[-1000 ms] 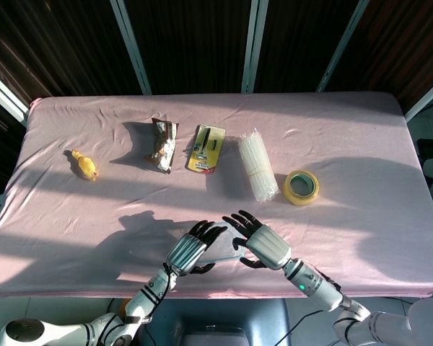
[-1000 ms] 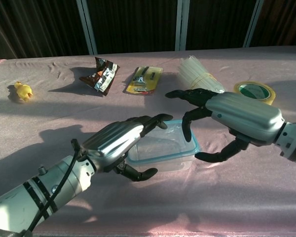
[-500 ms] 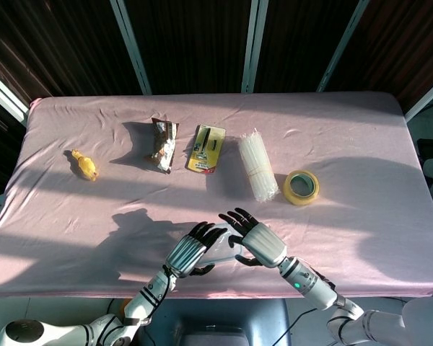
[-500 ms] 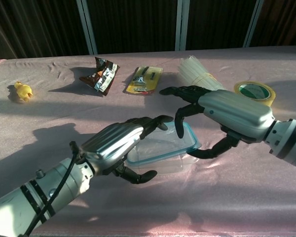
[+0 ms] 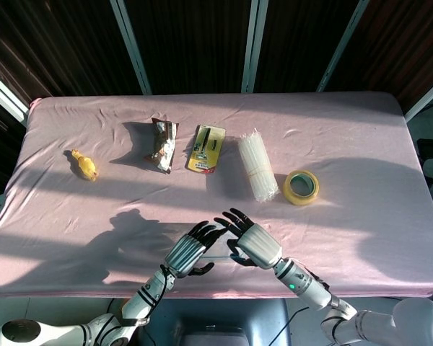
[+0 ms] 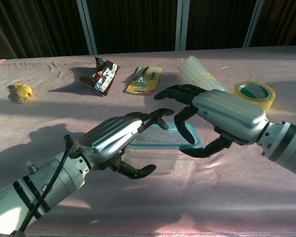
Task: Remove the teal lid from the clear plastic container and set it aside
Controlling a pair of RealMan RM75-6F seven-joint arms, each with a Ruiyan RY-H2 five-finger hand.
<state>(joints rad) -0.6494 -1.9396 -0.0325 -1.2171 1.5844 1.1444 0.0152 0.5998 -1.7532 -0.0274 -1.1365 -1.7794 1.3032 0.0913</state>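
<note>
Currently no print is legible on any item. Clear container (image 6: pixel 155 155) sits near the table's (image 5: pixel 361 144) front edge, about midway along it, long axis roughly parallel to that edge. Teal lid (image 6: pixel 185 138) is on top, tilted, right end raised off the rim. Left hand (image 6: pixel 113 140) cups the container's left end, fingers curled over the top, thumb low on the front wall. Right hand (image 6: pixel 222 116) grips the lid's right end, fingers (image 6: pixel 180 116) hooked over the far rim, thumb under the near side.

Other items sit further back, well apart from the container: yellow duck toy (image 5: pixel 84 165) towards the left edge, brown snack packet (image 5: pixel 162 144), yellow carded pack (image 5: pixel 206 148), bundle of clear straws (image 5: pixel 256 166), tape roll (image 5: pixel 302 187) right of the straws.
</note>
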